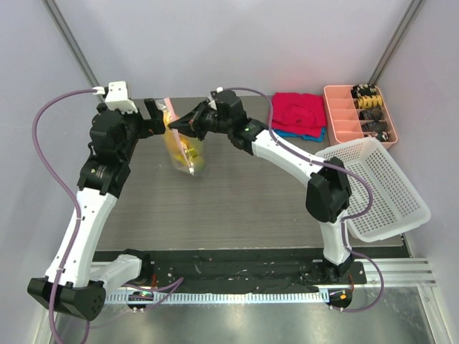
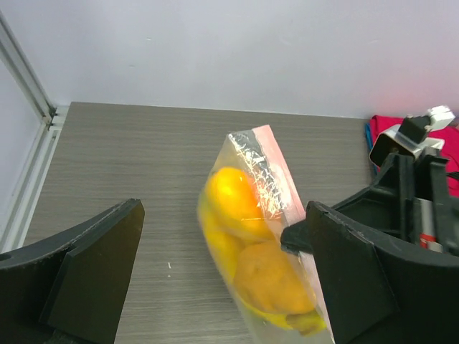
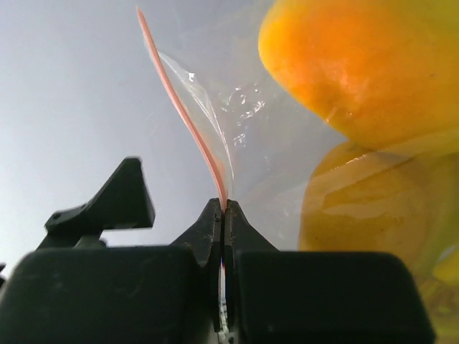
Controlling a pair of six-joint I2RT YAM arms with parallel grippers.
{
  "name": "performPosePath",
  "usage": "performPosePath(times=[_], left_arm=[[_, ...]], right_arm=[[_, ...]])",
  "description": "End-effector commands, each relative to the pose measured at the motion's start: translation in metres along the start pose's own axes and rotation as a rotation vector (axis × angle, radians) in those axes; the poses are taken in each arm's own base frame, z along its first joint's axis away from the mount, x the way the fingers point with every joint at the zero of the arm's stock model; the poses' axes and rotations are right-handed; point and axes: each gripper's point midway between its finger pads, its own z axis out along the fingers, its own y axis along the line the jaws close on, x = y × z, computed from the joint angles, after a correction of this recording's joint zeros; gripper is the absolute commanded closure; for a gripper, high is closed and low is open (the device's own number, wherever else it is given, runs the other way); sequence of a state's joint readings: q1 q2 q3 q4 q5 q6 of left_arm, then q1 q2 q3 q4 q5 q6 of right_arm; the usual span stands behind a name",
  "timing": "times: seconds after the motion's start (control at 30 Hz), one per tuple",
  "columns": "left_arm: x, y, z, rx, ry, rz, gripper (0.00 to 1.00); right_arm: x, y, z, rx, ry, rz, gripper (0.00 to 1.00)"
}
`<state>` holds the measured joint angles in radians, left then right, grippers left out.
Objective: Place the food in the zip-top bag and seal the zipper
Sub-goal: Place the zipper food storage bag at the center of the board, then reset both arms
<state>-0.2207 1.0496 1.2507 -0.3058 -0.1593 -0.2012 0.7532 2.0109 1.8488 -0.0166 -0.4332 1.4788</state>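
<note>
At the left of the top view, the left gripper [image 1: 162,118] is seen over the far part of the table [image 1: 244,208]. Its fingers are spread wide and nothing is held between them. The same spread is shown in the left wrist view, with one dark finger [image 2: 93,276] at the lower left of the frame and the other at the lower right.

The zip-top bag [image 2: 262,236] is found between these fingers, nearer the lower-right one. Whether that finger is touched cannot be told. The food [image 2: 269,279], orange and yellow pieces, is already packed inside the bag.

The zipper [image 2: 283,168] is seen as a pale pink strip along the bag's upper right edge. Its long axis slants from the top centre of the bag down towards the lower-right finger.

Further right, the right gripper [image 3: 224,215] is pressed together on that strip, which is pinched flat between the jaws. In the right wrist view the strip rises from the pinch to the upper left of the frame. Clear film is seen curling away from it there, so the mouth is judged not fully sealed.

The coming move is judged to turn on this: the free length of the strip lies just ahead of the spread left fingers, and the left arm is the free one.

At the right of the top view, a red cloth [image 1: 297,109], a pink tray [image 1: 344,115] with compartments and a white mesh basket [image 1: 380,183] are seen. No brand, label or writing can be read.
</note>
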Motion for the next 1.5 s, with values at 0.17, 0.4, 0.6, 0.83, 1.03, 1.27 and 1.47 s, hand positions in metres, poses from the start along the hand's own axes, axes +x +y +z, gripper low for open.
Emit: performPosePath(times=[0.17, 0.4, 0.6, 0.83, 1.03, 1.27, 1.47], left_arm=[[-0.043, 0.006, 0.002, -0.037, -0.135, 0.014, 0.0], [-0.046, 0.01, 0.006, -0.047, -0.135, 0.04, 0.0], [-0.033, 0.008, 0.005, -0.027, -0.107, 0.043, 0.0], [-0.01, -0.001, 0.013, 0.025, -0.056, 0.016, 0.0], [0.01, -0.009, 0.014, 0.076, -0.002, 0.003, 0.0], [0.054, -0.016, 0.002, 0.14, 0.223, 0.041, 0.0], [0.104, -0.023, -0.015, 0.236, 0.551, 0.125, 0.0]], right_arm=[[-0.012, 0.081, -0.011, -0.193, -0.062, -0.017, 0.99], [-0.051, -0.007, -0.018, 0.004, -0.125, 0.063, 0.99], [-0.099, -0.096, -0.097, 0.203, -0.202, 0.037, 0.99], [-0.099, -0.193, -0.18, 0.432, -0.142, -0.071, 0.99], [-0.099, -0.23, -0.218, 0.596, -0.034, -0.28, 0.88], [-0.14, -0.179, -0.245, 0.654, -0.155, -0.527, 0.21], [-0.177, -0.124, -0.295, 0.681, -0.286, -0.75, 0.09]])
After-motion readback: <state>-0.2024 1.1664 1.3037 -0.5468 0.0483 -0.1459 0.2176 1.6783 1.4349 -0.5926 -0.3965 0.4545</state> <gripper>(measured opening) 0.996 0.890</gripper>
